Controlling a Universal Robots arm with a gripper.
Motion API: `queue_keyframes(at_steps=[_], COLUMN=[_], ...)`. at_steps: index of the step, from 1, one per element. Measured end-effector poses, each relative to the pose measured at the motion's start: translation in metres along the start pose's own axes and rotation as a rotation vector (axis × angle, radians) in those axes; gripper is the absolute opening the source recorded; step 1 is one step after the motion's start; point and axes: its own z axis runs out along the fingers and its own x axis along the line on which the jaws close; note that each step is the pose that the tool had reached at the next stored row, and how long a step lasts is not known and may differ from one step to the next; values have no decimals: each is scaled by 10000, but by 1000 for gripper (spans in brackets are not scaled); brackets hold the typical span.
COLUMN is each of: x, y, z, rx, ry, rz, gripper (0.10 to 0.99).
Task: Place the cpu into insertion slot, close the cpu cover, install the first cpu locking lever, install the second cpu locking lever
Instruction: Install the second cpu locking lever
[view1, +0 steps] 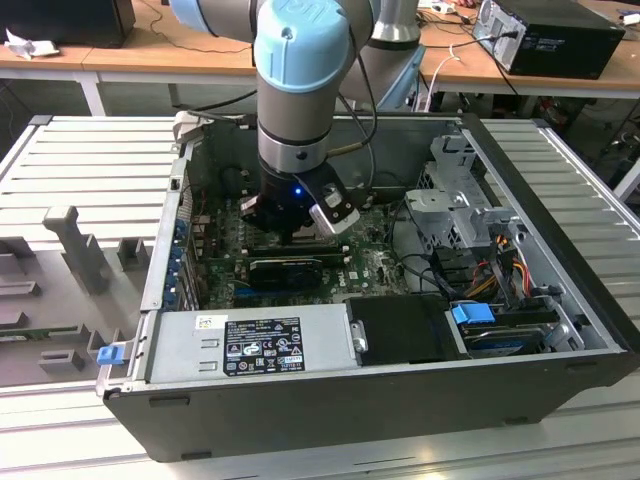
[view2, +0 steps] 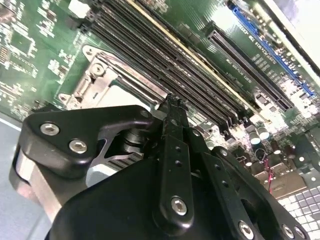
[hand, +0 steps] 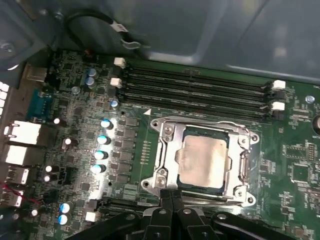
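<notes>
First wrist view looks straight down on the green motherboard (hand: 75, 125): the cpu (hand: 202, 162) lies flat in the insertion slot (hand: 186, 134), its dull silver top showing through the square cut-out of the cpu cover (hand: 165, 160), which is down over it. The gripper (hand: 172, 200) sits at the edge of the socket, its fingers (hand: 165, 202) pressed together with nothing between them, the tips right at the cover's frame (whether they actually touch metal cannot be told from here). In the second wrist view the same closed fingertips (view2: 172, 107) point at the socket frame (view2: 100, 75), just beside the long black memory slots (view2: 165, 55).

In the exterior view the gripper (view1: 295, 232) reaches down into the open computer case (view1: 400, 400), over the board's far part, left of the metal drive cage (view1: 455, 195) in the exterior view.

Judging from this, the chip is seated and the cover closed; I cannot make out whether either locking lever is latched. The risks sit in how tight this corner is. A tip pressing slightly off the lever could slide off the thin wire and strike the board's small capacitors (hand: 102, 140) or the memory slots nearby. Pushing down on the cover while it is not squarely seated could load the chip unevenly and harm the socket's contacts.
</notes>
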Motion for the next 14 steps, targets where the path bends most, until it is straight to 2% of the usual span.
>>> queue_keyframes(at_steps=[2,3,4,6,9,11,12,14], x=[50,74,99,136,145,150,151,156], y=[-5,-13,-30,-102,-163,-193,-206,-238], z=[3,3,3,-2,-8,-5,-2,19], rx=[-81,-171,-322,-699,-1139,-1315,-1352,-1495], ry=[-11,-24,-47,-104,-168,-193,-199,-220], rz=[-11,-12,-18,-24,-35,-39,-40,-42], gripper=[106,106,106,106,106,106,106,106])
